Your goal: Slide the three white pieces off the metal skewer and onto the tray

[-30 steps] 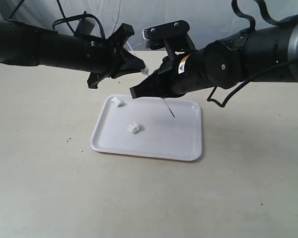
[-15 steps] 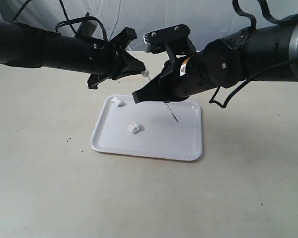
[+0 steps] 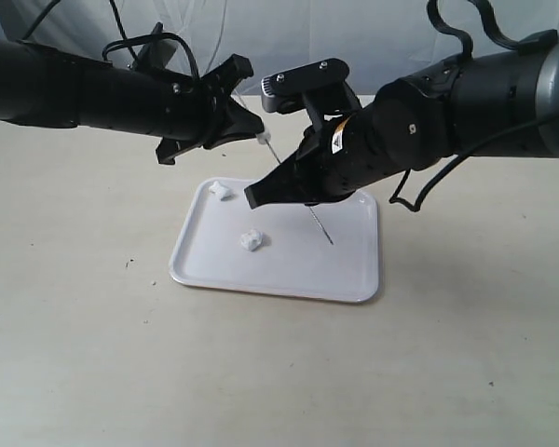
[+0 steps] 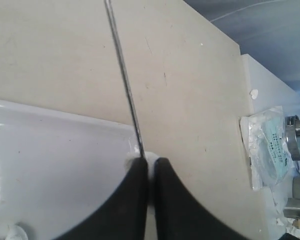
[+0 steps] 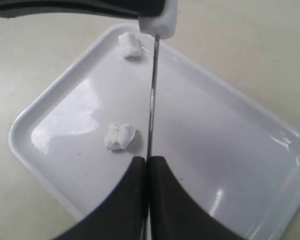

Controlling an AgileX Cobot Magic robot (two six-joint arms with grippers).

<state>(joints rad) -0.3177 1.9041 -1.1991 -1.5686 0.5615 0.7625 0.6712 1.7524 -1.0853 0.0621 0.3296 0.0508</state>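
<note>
The thin metal skewer (image 3: pixel 319 223) slants over the white tray (image 3: pixel 354 279). My right gripper (image 3: pixel 296 189) is shut on its middle, seen in the right wrist view as right gripper (image 5: pixel 149 161) pinching the metal skewer (image 5: pixel 152 100). My left gripper (image 3: pixel 257 133) is shut on one white piece (image 3: pixel 262 138) at the skewer's upper end. The left wrist view shows that left gripper (image 4: pixel 151 162), the piece (image 4: pixel 132 160) and the skewer (image 4: pixel 124 75). Two more white pieces (image 3: pixel 221 192) (image 3: pixel 252 240) lie loose on the tray, also in the right wrist view (image 5: pixel 130 45) (image 5: pixel 119 136).
The tray rim (image 5: pixel 20 145) sits on a beige table (image 3: pixel 93 354). In the left wrist view a clear plastic packet (image 4: pixel 267 145) and metal parts (image 4: pixel 296 131) lie beyond the table's edge. Black cables (image 3: pixel 466 37) hang behind the arms.
The left gripper with its white piece has drawn slightly left, away from the right gripper, baring more skewer between them. The right gripper has dipped, and the skewer's lower tip is nearer the tray.
</note>
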